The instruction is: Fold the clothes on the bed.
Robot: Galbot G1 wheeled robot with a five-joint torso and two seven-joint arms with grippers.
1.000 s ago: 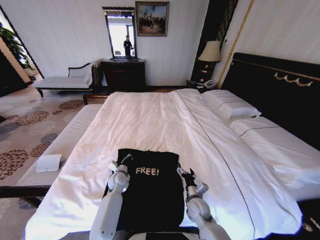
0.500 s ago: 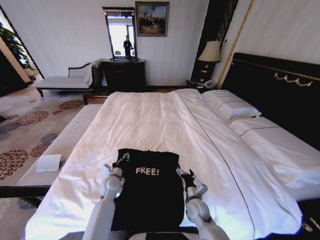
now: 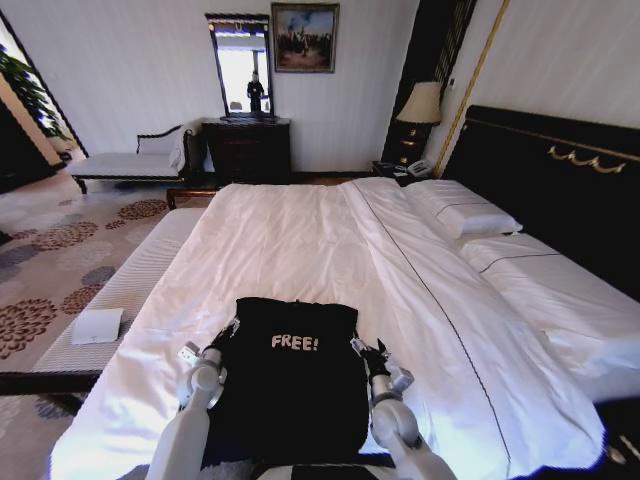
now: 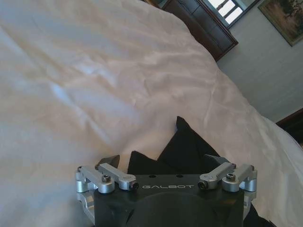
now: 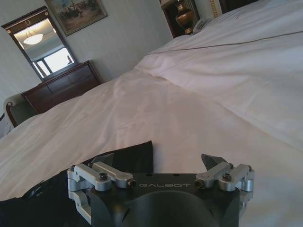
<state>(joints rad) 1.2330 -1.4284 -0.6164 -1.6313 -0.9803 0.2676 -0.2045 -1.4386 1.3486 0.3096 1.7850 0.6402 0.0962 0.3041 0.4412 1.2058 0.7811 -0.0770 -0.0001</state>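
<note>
The clothes, one black T-shirt (image 3: 300, 390) with white "FREE!" lettering, lie flat on the near end of the bed (image 3: 300, 240), sleeves tucked in so the shape is a narrow rectangle. My left gripper (image 3: 222, 338) hovers at the shirt's left edge near the shoulder. In the left wrist view that gripper (image 4: 163, 163) is open, and a pointed fold of the black T-shirt (image 4: 182, 146) lies on the sheet between its spread fingers. My right gripper (image 3: 362, 348) sits at the shirt's right edge. That gripper (image 5: 157, 160) is open too, one finger over the shirt's edge (image 5: 128, 156).
White pillows (image 3: 465, 215) and a black headboard (image 3: 560, 190) are on the right. A padded bench (image 3: 120, 295) with a white card (image 3: 97, 325) runs along the bed's left side. A chaise (image 3: 130, 165) and a dark dresser (image 3: 247, 150) stand by the far wall.
My left arm has drawn back and to the left, from the shirt's collar corner to its left edge. The right arm has barely moved. The shirt lies as before.
</note>
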